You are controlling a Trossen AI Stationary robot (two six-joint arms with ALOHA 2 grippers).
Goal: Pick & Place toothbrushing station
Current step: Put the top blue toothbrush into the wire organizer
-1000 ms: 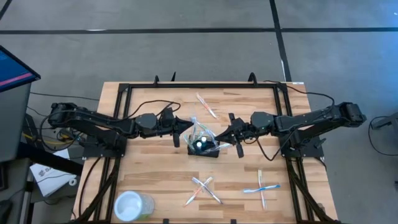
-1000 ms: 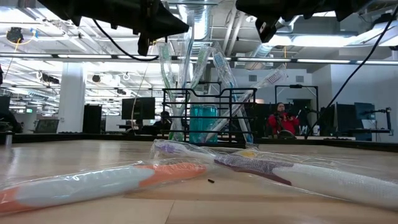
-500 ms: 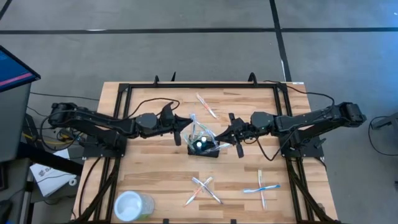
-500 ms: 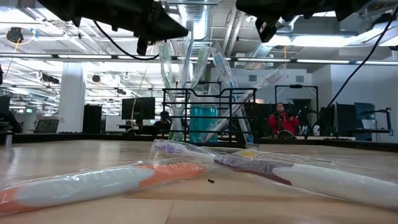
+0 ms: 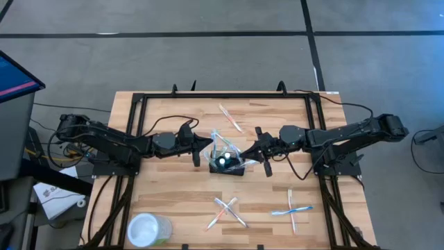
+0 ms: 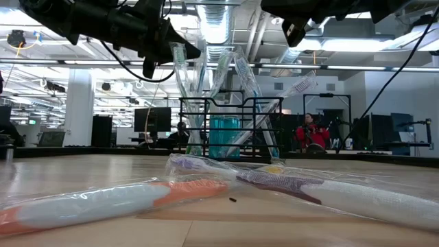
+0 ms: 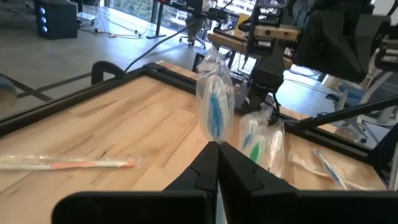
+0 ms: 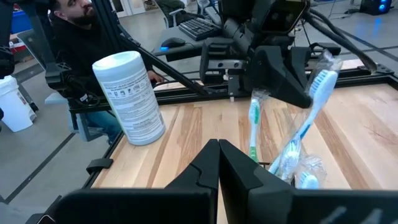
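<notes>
Since a second ago my left gripper (image 5: 205, 144) drops lower beside the toothbrushing station (image 5: 227, 165); right gripper (image 5: 251, 152) hovers opposite, both jaws together.

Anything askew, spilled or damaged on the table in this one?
Nothing looks damaged. Wrapped toothbrushes lie scattered loose on the table, two crossed pairs near the front, while others lean at odd angles in the black caddy.
</notes>
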